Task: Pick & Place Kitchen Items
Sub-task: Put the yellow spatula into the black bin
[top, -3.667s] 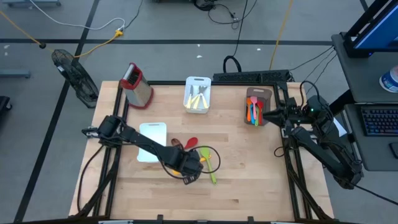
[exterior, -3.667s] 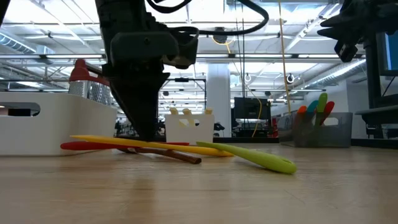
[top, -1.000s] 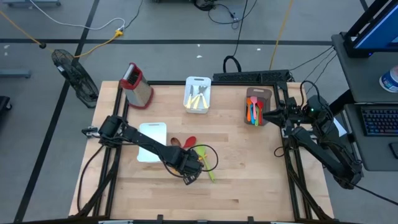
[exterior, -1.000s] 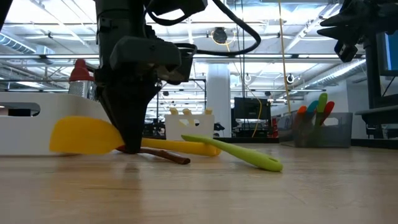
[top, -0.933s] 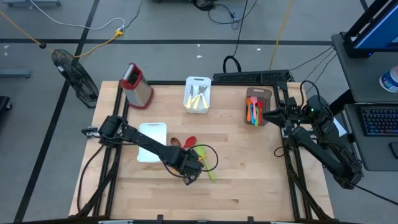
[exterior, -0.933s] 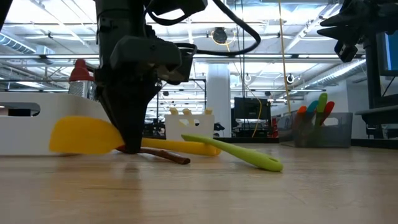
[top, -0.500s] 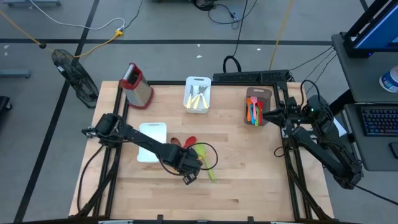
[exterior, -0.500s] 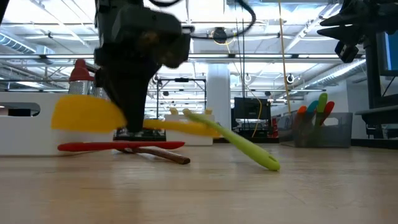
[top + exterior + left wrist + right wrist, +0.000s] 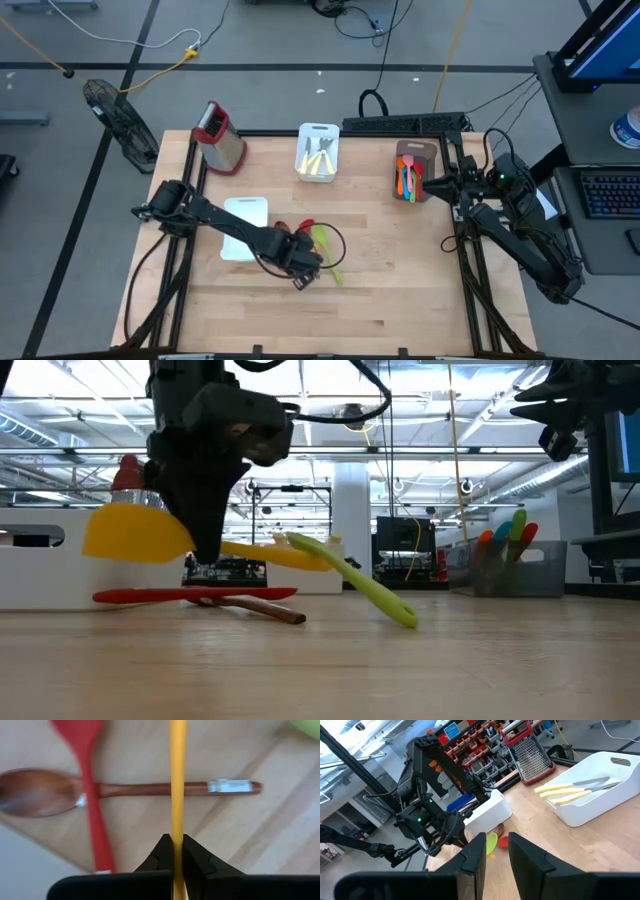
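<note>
Near the middle of the wooden table, left gripper clamped on the thin handle of a yellow spatula, fingers pressed flat against either side of it. In the low view, spatula held clear of the tabletop, broad blade out to one side of the gripper and handle running on past the other. Across that handle's far end, a lime-green spatula, tilted, upper end propped on the yellow handle and lower tip down on the wood. Directly beneath the gripper, flat on the table, a red spatula and a brown wooden spoon, crossing one another (red handle over the spoon's neck in the left wrist view; a small white label near the spoon's handle end). Just beside this cluster, toward the left arm's base, a white rectangular tray. Along the far edge of the table: a steel box grater with a red top at the left, a white bin with pale-handled utensils in the middle, and a brown tray holding a bunch of coloured utensils (orange, red, green and blue) at the right. Right gripper up by the table's right edge, close to that brown tray, well apart from the cluster; fingers slightly parted, nothing between them.
</note>
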`<act>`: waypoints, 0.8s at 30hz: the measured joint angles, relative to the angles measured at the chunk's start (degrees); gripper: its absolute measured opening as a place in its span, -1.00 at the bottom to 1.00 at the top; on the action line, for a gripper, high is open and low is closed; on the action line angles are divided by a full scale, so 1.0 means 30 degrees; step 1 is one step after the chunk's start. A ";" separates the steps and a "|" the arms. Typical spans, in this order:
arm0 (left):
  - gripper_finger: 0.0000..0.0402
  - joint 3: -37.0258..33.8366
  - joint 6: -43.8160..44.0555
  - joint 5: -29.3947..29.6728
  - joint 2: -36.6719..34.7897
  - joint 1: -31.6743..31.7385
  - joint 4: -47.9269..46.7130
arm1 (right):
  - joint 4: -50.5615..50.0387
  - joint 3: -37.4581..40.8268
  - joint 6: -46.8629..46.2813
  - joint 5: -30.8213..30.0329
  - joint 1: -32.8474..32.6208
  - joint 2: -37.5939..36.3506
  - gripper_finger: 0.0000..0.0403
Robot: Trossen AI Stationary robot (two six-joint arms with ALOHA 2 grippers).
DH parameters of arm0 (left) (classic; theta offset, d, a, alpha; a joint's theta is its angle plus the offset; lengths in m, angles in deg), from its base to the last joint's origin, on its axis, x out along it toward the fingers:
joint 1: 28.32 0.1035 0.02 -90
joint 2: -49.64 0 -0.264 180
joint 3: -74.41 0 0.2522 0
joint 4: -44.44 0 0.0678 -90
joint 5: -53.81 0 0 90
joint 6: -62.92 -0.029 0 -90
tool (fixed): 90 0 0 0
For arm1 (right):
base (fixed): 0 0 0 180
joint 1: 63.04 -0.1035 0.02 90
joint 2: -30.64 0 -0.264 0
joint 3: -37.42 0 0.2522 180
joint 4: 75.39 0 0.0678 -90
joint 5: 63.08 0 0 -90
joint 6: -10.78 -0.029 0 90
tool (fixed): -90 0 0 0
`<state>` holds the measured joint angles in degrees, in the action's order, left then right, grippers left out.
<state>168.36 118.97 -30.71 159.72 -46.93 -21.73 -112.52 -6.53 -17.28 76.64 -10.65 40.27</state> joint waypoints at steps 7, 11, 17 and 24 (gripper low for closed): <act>-0.97 0.0000 0.0403 0.0225 -0.0319 0.0058 -0.1214 | 0.0007 0.0000 0.0000 -0.0010 0.0002 0.0003 -0.64; -0.97 0.0000 0.0580 0.0021 -0.0604 0.0036 -0.2086 | 0.0001 0.0000 0.0000 -0.0003 0.0002 0.0000 -0.64; -0.97 0.0000 0.0993 0.0152 -0.1055 0.0204 -0.3757 | 0.0007 0.0000 0.0026 -0.0030 0.0002 0.0000 -0.64; -0.97 0.0000 0.0851 0.0159 -0.1040 0.0666 -0.4579 | 0.0007 0.0000 0.0058 -0.0024 0.0002 0.0000 -0.64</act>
<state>168.36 121.52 -30.23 156.60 -44.93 -35.47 -112.50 -6.53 -17.10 76.57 -10.64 40.27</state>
